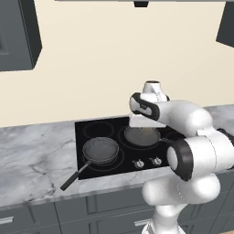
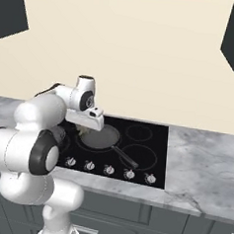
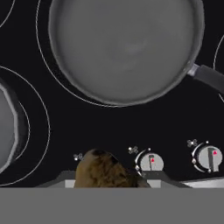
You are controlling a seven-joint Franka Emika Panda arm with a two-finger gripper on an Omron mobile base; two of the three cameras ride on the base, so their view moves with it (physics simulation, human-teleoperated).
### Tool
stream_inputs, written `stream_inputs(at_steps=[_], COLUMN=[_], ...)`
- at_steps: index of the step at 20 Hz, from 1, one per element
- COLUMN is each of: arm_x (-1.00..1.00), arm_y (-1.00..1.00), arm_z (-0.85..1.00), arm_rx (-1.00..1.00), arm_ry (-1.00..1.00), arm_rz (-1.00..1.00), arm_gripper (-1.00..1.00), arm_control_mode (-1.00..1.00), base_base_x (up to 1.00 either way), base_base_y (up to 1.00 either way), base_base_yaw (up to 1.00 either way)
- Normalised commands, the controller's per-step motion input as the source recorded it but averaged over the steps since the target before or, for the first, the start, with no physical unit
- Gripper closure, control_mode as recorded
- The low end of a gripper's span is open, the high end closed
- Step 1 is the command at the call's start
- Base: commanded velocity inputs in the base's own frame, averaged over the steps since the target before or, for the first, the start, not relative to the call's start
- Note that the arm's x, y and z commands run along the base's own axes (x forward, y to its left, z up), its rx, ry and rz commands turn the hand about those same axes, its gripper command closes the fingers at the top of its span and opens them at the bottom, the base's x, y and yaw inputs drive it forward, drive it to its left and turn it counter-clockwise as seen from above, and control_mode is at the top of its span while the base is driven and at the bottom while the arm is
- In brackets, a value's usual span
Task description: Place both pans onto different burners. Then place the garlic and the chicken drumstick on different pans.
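The shallower pan (image 3: 124,48) sits on a large burner (image 3: 48,83) of the black cooktop (image 1: 103,129), its handle (image 3: 210,76) pointing right in the hand view. The deeper speckled pan (image 1: 100,151) rests on the front left burner, handle reaching off the cooktop toward the counter's front. My gripper (image 3: 107,179) hangs above the near rim of the shallower pan (image 1: 141,136), shut on the orange-brown chicken drumstick (image 3: 103,170), which covers the fingertips. The garlic is out of view.
A row of silver knobs (image 3: 151,162) runs along the cooktop's front edge. Grey marble counter (image 1: 32,160) stretches left and right (image 2: 204,169) of the cooktop. Dark wall cabinets (image 1: 16,34) hang above both sides.
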Motion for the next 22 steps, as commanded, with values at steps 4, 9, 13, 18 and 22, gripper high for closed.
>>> stream_inputs(at_steps=[4,9,13,18,22], arm_x=[0.36,0.46,0.09,0.07,0.12], arm_y=[0.49,0.54,0.6,0.71,0.69], arm_z=[0.0,0.0,0.0,-0.01,-0.11], arm_rx=[0.0,0.0,0.0,0.0,0.0], arm_ry=[0.0,0.01,0.05,0.08,0.05], arm_rz=[0.02,0.01,0.01,0.01,0.02], arm_gripper=[1.0,1.0,1.0,1.0,1.0], arm_control_mode=[-1.0,-1.0,-1.0,-1.0,-1.0], base_base_x=[0.0,0.0,0.0,0.0,0.0], base_base_y=[0.0,0.0,0.0,0.0,0.0], base_base_yaw=[0.0,0.0,0.0,0.0,0.0])
